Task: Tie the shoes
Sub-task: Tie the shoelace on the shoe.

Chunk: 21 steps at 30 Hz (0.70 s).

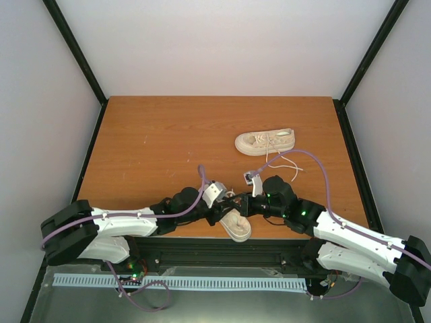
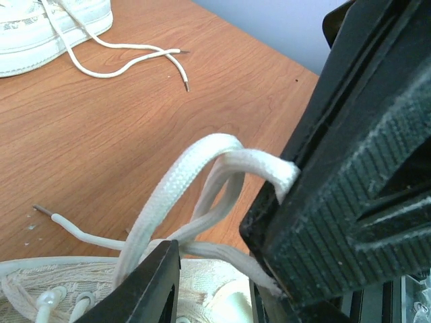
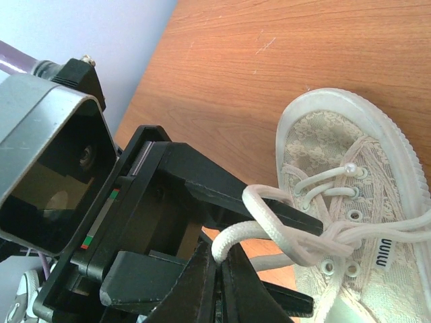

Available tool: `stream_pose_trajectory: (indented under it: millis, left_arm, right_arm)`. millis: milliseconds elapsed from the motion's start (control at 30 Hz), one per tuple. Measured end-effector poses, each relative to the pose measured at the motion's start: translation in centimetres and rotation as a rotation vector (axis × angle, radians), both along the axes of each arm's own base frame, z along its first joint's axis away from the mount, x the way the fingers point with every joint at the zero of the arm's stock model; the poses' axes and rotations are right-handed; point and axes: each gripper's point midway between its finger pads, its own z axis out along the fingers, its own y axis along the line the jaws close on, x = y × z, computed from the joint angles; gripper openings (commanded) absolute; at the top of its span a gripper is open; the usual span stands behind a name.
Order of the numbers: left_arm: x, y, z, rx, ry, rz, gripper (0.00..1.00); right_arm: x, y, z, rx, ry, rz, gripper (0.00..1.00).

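Bow-forming on the near sneaker [image 1: 237, 227], which lies at the counter's [image 1: 155, 148] near edge between the arms; the other sneaker [image 1: 264, 141] lies further back, laces loose. The right end effector [image 3: 217, 259] is pressed together on a lace loop [image 2: 215, 158]. The left end effector [image 1: 225, 207] looks spread, lace draped over one finger. Next, probably, the left pinches its strand and the right stays put, then lets go of the loop
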Motion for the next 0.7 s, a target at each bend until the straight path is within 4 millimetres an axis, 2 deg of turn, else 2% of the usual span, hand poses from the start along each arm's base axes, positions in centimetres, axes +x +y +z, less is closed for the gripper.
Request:
stream_pose_trajectory:
  millis: [233, 333, 700]
  left_arm:
    - [-0.01, -0.12, 0.16, -0.009, -0.003, -0.003, 0.44]
    - [0.04, -0.2, 0.43, -0.021, -0.008, -0.003, 0.45]
    - [0.07, -0.33, 0.93, -0.051, -0.004, 0.008, 0.14]
  right_arm:
    - [0.01, -0.05, 0.1, 0.004, -0.005, -0.002, 0.03]
    - [0.03, -0.04, 0.28, 0.01, -0.009, -0.003, 0.03]
    - [0.35, -0.07, 0.4, 0.018, -0.017, -0.019, 0.03]
